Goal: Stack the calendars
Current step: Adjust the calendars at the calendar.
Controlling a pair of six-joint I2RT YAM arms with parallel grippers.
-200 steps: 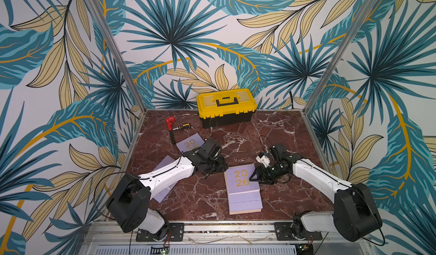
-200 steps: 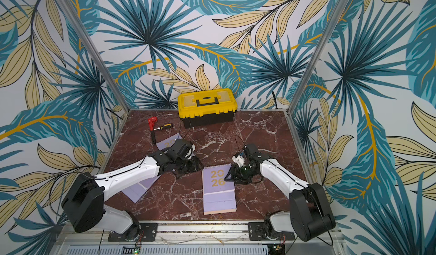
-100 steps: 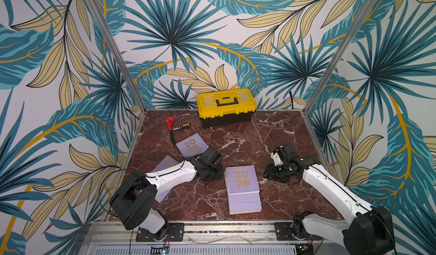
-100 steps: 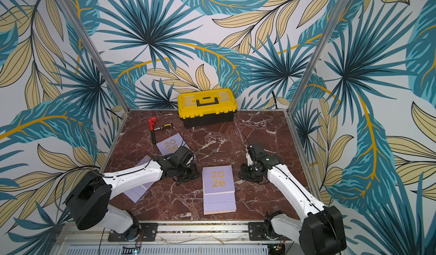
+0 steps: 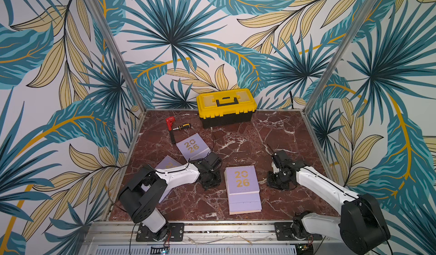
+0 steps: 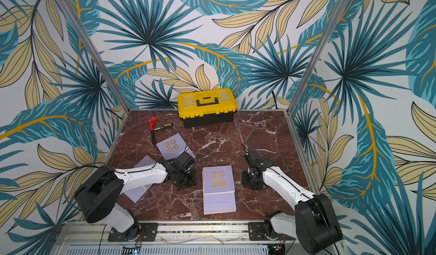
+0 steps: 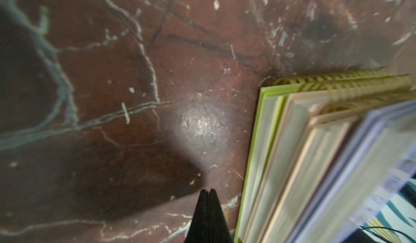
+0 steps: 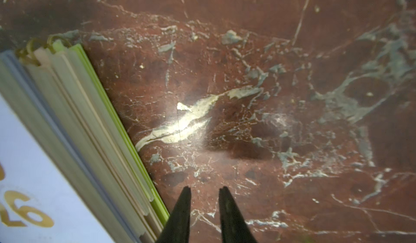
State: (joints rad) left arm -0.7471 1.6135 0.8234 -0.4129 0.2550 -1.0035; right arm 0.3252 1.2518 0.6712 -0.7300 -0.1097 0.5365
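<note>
A stack of calendars (image 5: 243, 187) (image 6: 218, 186) lies mid-table with a lavender "2026" cover on top. From the wrist views its edge (image 7: 315, 163) (image 8: 67, 140) shows a lime green one at the bottom, peach-pink ones above it and lavender on top. A single lavender calendar (image 5: 193, 146) (image 6: 173, 146) lies further back. Another lavender one (image 5: 167, 165) (image 6: 144, 164) is partly under my left arm. My left gripper (image 5: 210, 183) (image 7: 208, 191) is shut and empty, just left of the stack. My right gripper (image 5: 274, 183) (image 8: 204, 189) stands slightly open over bare table, right of the stack.
A yellow-and-black toolbox (image 5: 226, 107) stands against the back wall. A red-headed tool (image 5: 170, 121) and a small screwdriver (image 5: 181, 126) lie at the back left. Patterned walls and metal posts close in the marble table (image 5: 271, 135) on three sides.
The left gripper has come down and a little toward the front, beside the stack, and has shut. The right gripper has drawn off the stack's right edge and its jaws have narrowed.
</note>
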